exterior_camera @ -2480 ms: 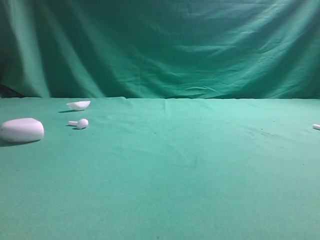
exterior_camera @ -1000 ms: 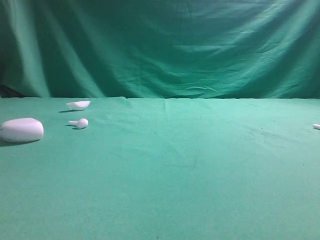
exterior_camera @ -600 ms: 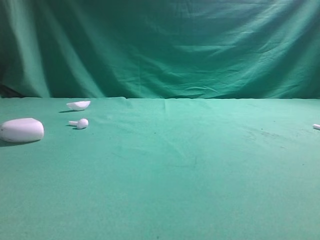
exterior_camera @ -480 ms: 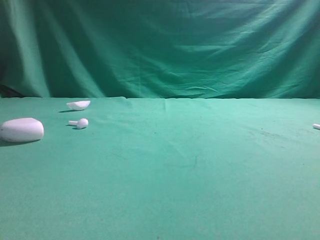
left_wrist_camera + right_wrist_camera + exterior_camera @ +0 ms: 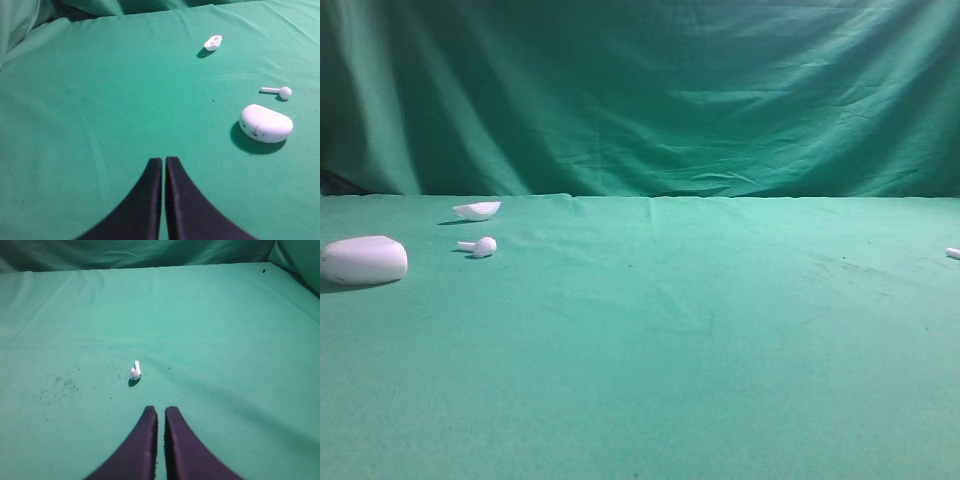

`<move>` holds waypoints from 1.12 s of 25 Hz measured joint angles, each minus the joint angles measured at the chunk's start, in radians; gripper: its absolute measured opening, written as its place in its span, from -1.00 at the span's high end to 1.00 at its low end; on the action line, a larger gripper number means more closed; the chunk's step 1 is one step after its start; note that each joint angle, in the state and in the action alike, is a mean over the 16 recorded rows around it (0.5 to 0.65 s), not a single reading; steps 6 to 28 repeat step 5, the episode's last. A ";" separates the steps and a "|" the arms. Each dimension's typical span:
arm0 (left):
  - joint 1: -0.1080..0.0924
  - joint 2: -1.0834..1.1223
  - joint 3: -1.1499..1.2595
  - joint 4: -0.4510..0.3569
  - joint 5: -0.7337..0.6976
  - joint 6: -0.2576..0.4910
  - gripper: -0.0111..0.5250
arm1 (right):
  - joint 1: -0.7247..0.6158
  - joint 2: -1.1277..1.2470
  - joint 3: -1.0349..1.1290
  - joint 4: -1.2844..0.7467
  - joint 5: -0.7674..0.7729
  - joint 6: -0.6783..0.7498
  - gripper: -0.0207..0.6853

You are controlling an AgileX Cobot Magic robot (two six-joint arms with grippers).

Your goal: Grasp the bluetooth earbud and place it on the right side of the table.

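Note:
The bluetooth earbud (image 5: 135,371) lies on the green table (image 5: 225,330), a short way ahead and left of my right gripper (image 5: 161,410), apart from it. It also shows at the far right edge of the exterior view (image 5: 952,253). My right gripper is shut and empty. My left gripper (image 5: 163,160) is shut and empty, low over the cloth, well short and left of the white case (image 5: 266,123). Neither gripper shows in the exterior view.
The pebble-shaped case (image 5: 363,260) sits at the far left. The twin plain-headed earbud (image 5: 480,246) (image 5: 280,92) lies beyond it. A small white shell-like piece (image 5: 478,210) (image 5: 213,42) lies further back. A draped green backdrop (image 5: 640,90) rises behind the table.

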 joint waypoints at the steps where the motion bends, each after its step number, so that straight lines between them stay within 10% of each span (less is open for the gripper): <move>1: 0.000 0.000 0.000 0.000 0.000 0.000 0.96 | 0.000 0.000 0.000 0.000 0.000 0.000 0.81; 28: 0.000 0.000 0.000 0.000 0.000 0.000 0.96 | 0.000 0.000 0.000 0.000 0.000 0.000 0.81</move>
